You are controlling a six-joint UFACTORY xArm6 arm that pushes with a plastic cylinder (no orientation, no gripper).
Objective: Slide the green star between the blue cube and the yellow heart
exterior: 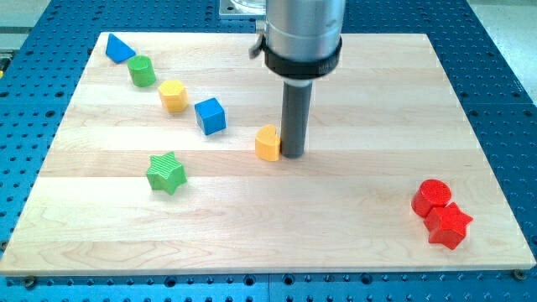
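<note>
The green star [166,173] lies on the wooden board at the view's left, below the blue and yellow blocks. The blue cube [211,116] sits up and to the right of it. The yellow heart [268,143] lies right of the cube, near the board's middle. My tip [293,154] is down on the board, right against the heart's right side, far to the right of the green star.
A blue triangle [118,49], a green cylinder [142,71] and a yellow hexagon [173,96] run in a diagonal line at the view's top left. A red cylinder [431,197] and a red star [448,225] sit together at the bottom right. The board's [352,235] edges meet a blue perforated table.
</note>
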